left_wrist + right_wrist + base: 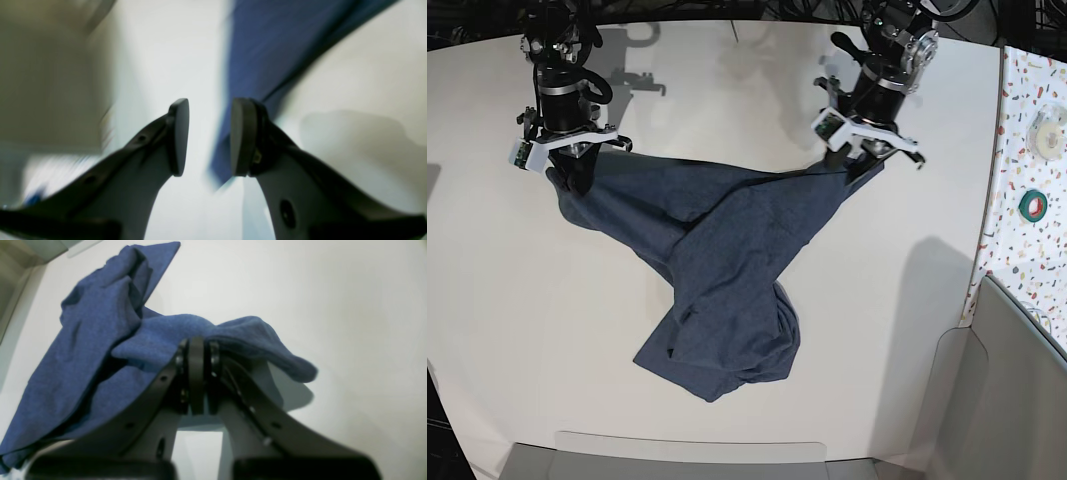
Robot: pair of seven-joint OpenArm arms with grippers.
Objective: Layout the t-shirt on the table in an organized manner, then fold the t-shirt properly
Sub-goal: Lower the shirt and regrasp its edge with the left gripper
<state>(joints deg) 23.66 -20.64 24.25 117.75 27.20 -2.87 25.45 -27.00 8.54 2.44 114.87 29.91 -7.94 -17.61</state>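
1. Both arms are at the far side of the large plain white matte desk (487, 300), wrists pointing down. In my base view the right arm is at the left and the left arm at the right.
2. Right claw (196, 350): pads pressed together with a bunched fold of the dark heathered navy-blue cotton t-shirt (717, 270) caught between them. Fabric drapes over both sides of the tips in the right wrist view.
3. Left claw (209, 136): pads parted, with a clear white gap between them and nothing in it. That view is motion-blurred. Blue cloth shows beyond the right-hand pad; I cannot tell whether it touches the pad.
4. In the base view the left claw (859, 160) sits right at the shirt's far-right corner. Contact is not resolvable from there.
5. The shirt is mid-desk, spread in a rough Y. One limb runs to the right claw (577, 172), one to the left claw, and the bulk trails toward the near edge.
6. Its long axis runs far to near and the lower end is crumpled. No lettering visible on the face I can see.
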